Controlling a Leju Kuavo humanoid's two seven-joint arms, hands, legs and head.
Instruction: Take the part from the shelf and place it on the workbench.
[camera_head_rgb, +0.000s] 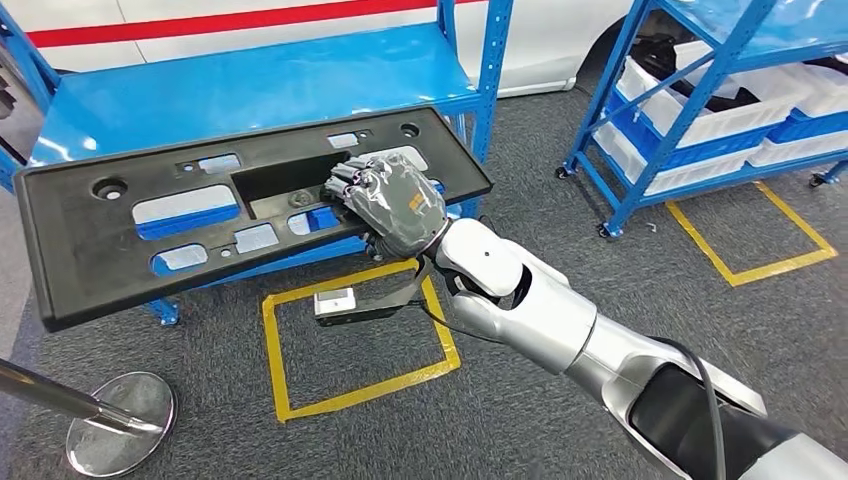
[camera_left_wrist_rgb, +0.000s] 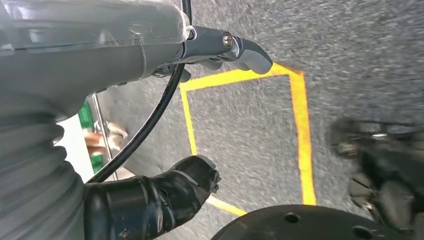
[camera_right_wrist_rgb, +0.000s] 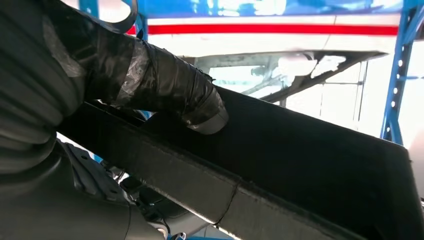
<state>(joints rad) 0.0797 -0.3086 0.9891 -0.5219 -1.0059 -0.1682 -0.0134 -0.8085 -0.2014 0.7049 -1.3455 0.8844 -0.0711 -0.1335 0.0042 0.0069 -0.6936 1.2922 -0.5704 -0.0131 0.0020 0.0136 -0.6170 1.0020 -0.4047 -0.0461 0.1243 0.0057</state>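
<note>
The part is a long black plastic panel (camera_head_rgb: 110, 235) with several cut-outs, held nearly level in the air in front of the blue shelf (camera_head_rgb: 250, 85). My right hand (camera_head_rgb: 395, 205) grips it at the near edge, right of its middle, fingers hooked into the central opening. In the right wrist view the thumb (camera_right_wrist_rgb: 165, 87) presses on the panel's dark underside (camera_right_wrist_rgb: 300, 165). My left hand (camera_left_wrist_rgb: 150, 125) hangs over the grey carpet, fingers apart and holding nothing.
A second blue rack (camera_head_rgb: 720, 90) with white bins stands at the right. Yellow tape squares (camera_head_rgb: 355, 345) mark the carpet. A metal stanchion base (camera_head_rgb: 120, 420) sits at the lower left. A white vehicle body with a red stripe (camera_head_rgb: 230, 20) lies behind the shelf.
</note>
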